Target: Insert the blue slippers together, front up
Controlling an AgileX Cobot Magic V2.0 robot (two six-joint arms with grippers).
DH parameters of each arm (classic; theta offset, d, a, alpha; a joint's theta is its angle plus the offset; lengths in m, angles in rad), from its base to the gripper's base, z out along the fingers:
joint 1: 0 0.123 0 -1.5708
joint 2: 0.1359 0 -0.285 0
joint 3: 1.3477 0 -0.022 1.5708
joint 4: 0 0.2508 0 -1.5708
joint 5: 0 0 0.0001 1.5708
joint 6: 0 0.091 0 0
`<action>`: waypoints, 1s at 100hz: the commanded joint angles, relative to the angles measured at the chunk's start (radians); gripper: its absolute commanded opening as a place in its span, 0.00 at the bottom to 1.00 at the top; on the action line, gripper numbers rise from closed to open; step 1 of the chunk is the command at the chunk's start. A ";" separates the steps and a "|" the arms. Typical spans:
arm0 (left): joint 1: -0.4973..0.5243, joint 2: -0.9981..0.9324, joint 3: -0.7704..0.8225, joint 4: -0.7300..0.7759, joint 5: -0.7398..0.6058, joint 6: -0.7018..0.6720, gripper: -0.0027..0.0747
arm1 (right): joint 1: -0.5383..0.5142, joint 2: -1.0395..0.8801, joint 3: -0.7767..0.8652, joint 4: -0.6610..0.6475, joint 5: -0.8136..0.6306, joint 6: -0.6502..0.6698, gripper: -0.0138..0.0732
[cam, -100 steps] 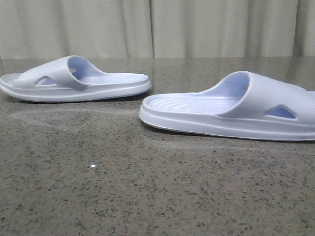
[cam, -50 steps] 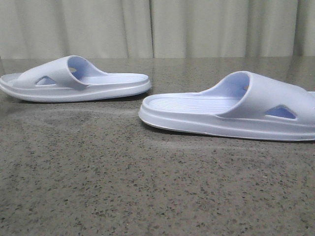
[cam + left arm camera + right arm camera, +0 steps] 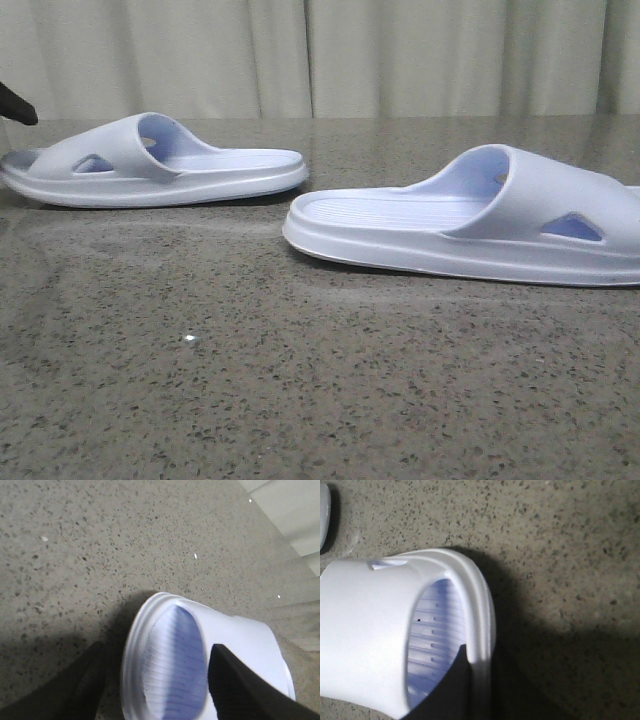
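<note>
Two pale blue slippers lie on the speckled stone table. The left slipper [image 3: 150,160] sits far left and the right slipper [image 3: 470,220] nearer on the right, heels toward each other. My left gripper [image 3: 157,652] is open, its dark fingers [image 3: 75,685] on either side of the left slipper's [image 3: 175,665] end, apart from it. A black tip of it [image 3: 15,104] shows at the front view's left edge. My right gripper [image 3: 479,657] has one finger [image 3: 452,685] inside the right slipper [image 3: 365,630] and is closed on the rim of its toe end.
The grey-speckled stone table [image 3: 300,380] runs from the front edge back to a pale curtain [image 3: 400,50]. The end of the other slipper [image 3: 323,515] shows at the right wrist view's edge.
A black tip of my left gripper has come into the front view at the left edge, above the left slipper's end. Both slippers lie where they were.
</note>
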 commanded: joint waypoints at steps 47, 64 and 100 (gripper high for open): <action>0.002 0.053 -0.053 -0.099 0.112 0.043 0.43 | -0.005 -0.017 -0.024 0.029 -0.036 -0.020 0.04; 0.002 0.053 -0.053 -0.106 0.119 0.046 0.05 | -0.005 -0.017 -0.024 0.029 -0.034 -0.020 0.04; 0.002 0.022 -0.053 -0.108 0.179 0.058 0.05 | -0.005 -0.017 -0.024 0.054 -0.014 -0.020 0.04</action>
